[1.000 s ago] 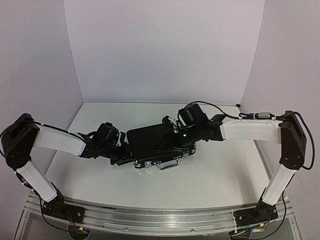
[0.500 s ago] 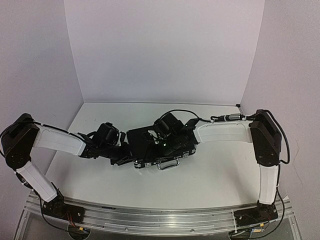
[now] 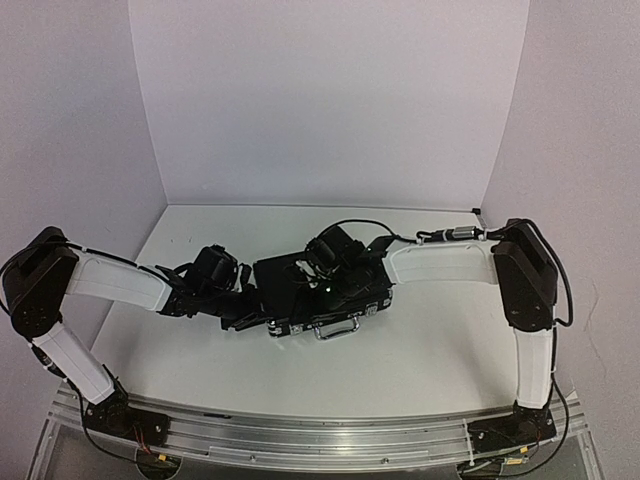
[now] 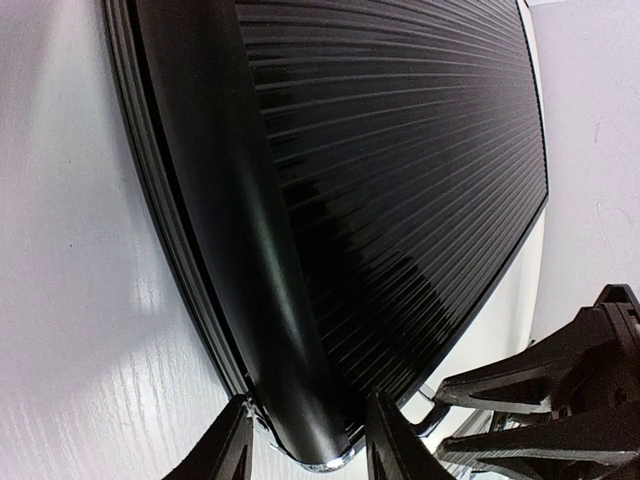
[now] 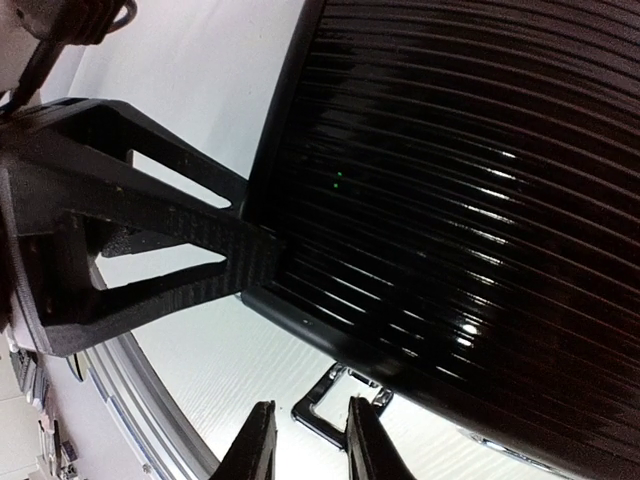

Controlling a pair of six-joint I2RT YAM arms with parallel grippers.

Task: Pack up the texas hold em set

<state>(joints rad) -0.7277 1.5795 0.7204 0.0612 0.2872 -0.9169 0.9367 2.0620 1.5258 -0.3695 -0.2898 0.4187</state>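
The black silver-edged briefcase (image 3: 300, 285) lies closed on the white table, its handle (image 3: 337, 327) facing the near edge. My left gripper (image 3: 250, 305) clamps the case's left corner; in the left wrist view its fingers (image 4: 305, 450) straddle the rounded corner of the ribbed lid (image 4: 400, 150). My right gripper (image 3: 325, 283) hovers over the lid's front part, jaws slightly apart and empty (image 5: 308, 445), with the handle (image 5: 325, 410) showing just beyond its tips. Chips, card decks, discs and marker are hidden.
The white table (image 3: 430, 340) is walled at the back and both sides. A metal rail (image 3: 320, 435) carrying the arm bases runs along the near edge. The left gripper's fingers (image 5: 150, 240) show at the left of the right wrist view.
The right arm swung left from the case's right end to above its lid. It has barely moved in the last half second. The left arm and the case stayed still.
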